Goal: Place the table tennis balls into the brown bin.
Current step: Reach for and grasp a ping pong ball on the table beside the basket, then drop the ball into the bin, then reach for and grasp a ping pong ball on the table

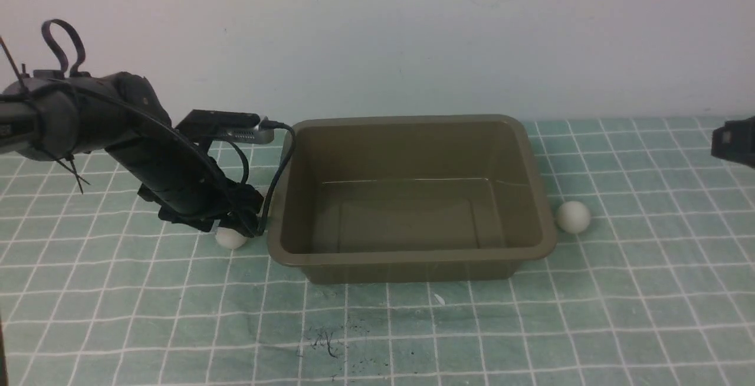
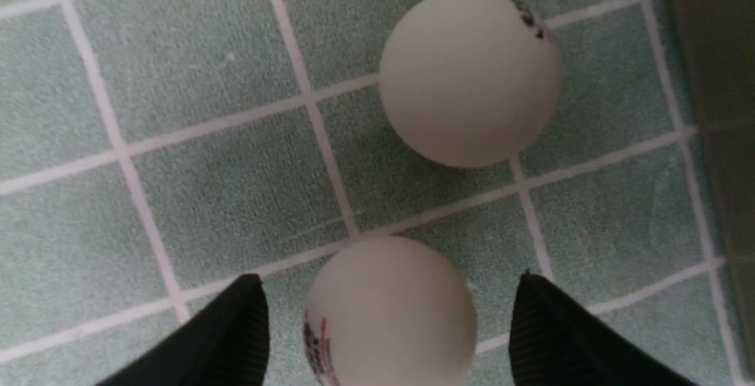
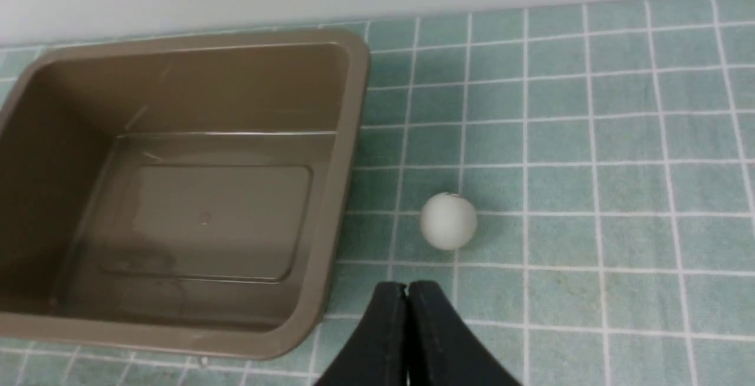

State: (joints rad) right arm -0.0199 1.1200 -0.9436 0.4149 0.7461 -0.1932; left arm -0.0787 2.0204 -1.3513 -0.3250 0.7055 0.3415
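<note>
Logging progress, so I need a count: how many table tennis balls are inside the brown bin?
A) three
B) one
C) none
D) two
C: the brown bin is bare inside; the right-side ball and the two left-side balls all lie on the cloth outside it.

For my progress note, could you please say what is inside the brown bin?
Nothing visible: the floor of the brown bin is bare in the front and right wrist views. Its near rim hides the near wall's inner face.

A lab-style robot test bench is suggested: a green white-gridded cloth (image 1: 649, 291) is spread as the work surface, a bare white wall (image 1: 413, 32) is seen behind, and a cabled black robot arm (image 1: 118, 132) is seen over it.
</note>
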